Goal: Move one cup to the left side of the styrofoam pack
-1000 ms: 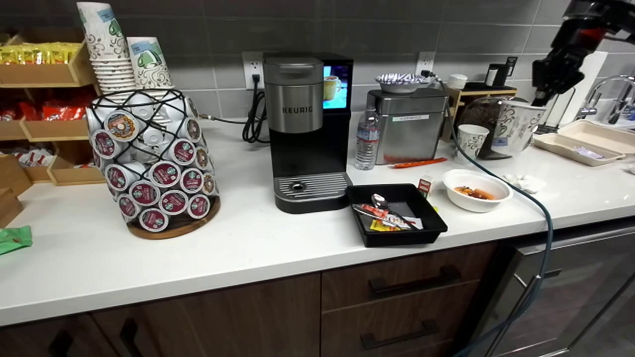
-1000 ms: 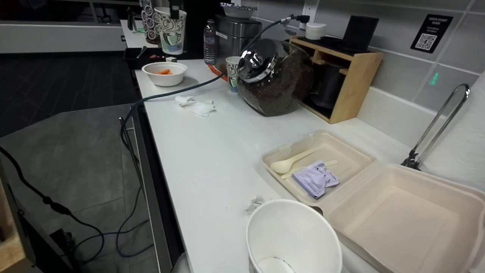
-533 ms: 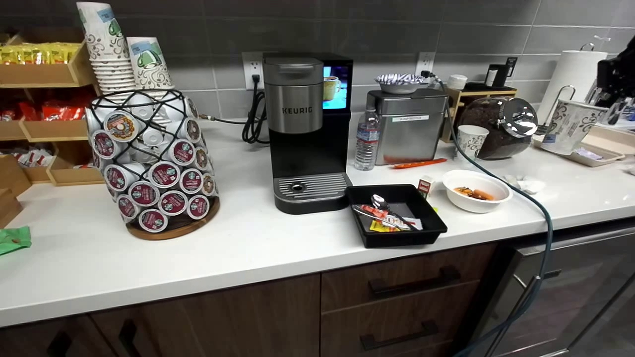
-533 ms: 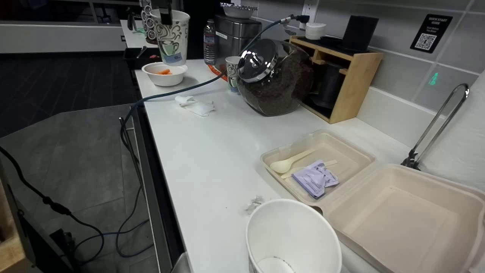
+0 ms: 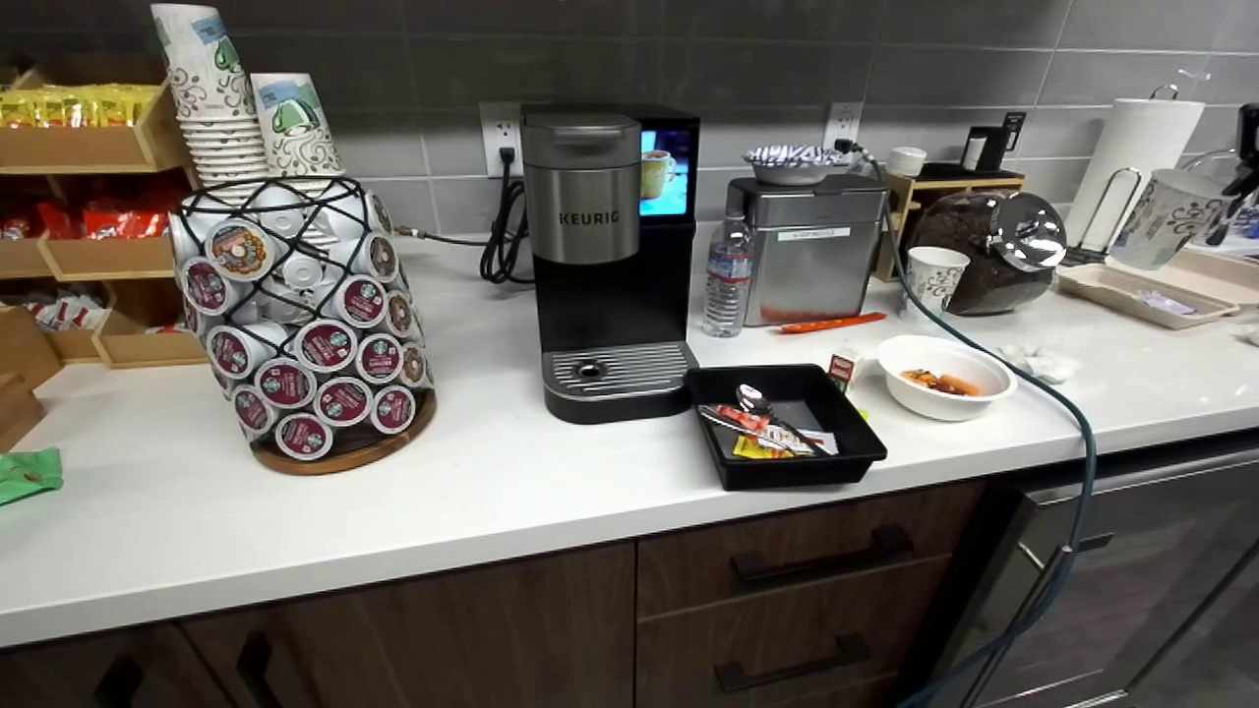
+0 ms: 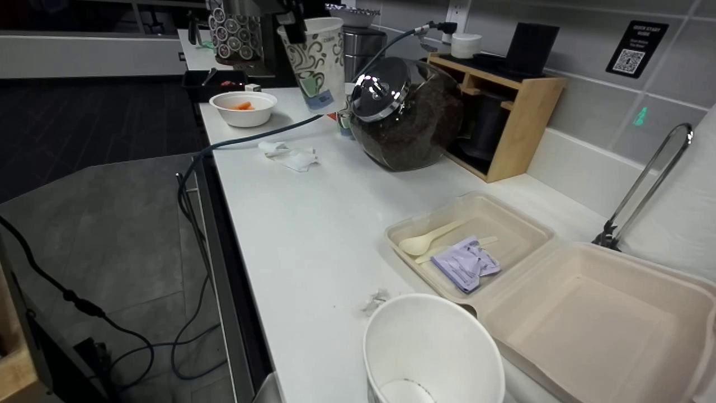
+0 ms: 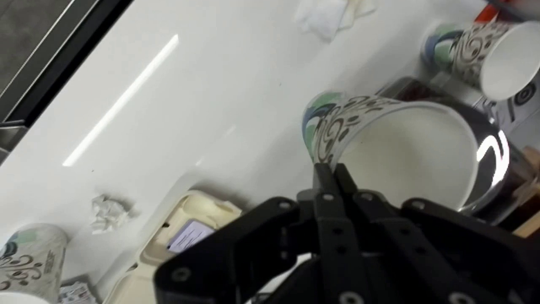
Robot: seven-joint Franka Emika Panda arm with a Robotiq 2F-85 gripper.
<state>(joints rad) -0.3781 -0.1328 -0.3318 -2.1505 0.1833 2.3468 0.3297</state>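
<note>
My gripper (image 7: 336,166) is shut on the rim of a white patterned paper cup (image 7: 331,126), one finger inside and one outside. It holds the cup (image 6: 319,67) above the counter, slightly tilted. In an exterior view the gripper (image 5: 1241,172) is at the right edge and the cup (image 5: 1170,221) appears in front of the paper towel area and above the pack. The pale beige foam pack (image 6: 604,313) lies open on the counter, with a spoon and purple packets in it. Its edge also shows in the wrist view (image 7: 130,287). No plain white cup shows apart from these.
A second cup (image 6: 433,347) stands beside the pack. Another patterned cup (image 5: 932,280) stands by the glass jar (image 6: 405,123). A cable (image 6: 268,133) crosses the counter near the white bowl (image 6: 243,115). Crumpled paper (image 6: 375,301) lies near the pack; a towel holder (image 6: 643,184) stands behind it.
The gripper and held cup have moved right in both exterior views, away from the glass jar's front in one of them and over the pack area. The cup has tilted more. Nothing else moved.
</note>
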